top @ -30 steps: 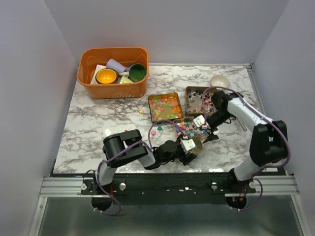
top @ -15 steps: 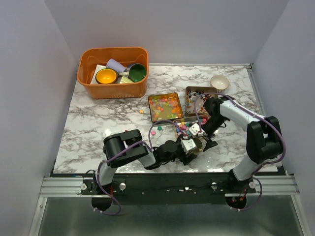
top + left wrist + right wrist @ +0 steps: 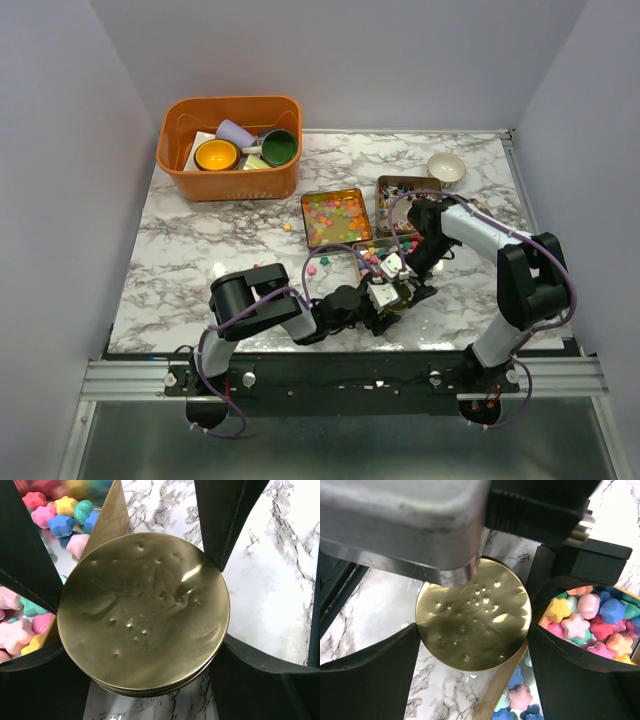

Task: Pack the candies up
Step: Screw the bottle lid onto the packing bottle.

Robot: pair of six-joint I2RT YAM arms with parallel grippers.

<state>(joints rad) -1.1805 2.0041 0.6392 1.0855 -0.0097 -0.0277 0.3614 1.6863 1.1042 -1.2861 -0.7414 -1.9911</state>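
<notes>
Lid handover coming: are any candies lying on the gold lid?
No, the lid is bare on top; the candies lie beside it.

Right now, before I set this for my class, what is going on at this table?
Both arms meet at one round gold metal lid. The left gripper holds it by its rim, at the edge of an open rectangular gold tin of bright star-shaped candies. The right gripper has a finger on either side of the same lid; whether it grips yet is unclear.
</notes>
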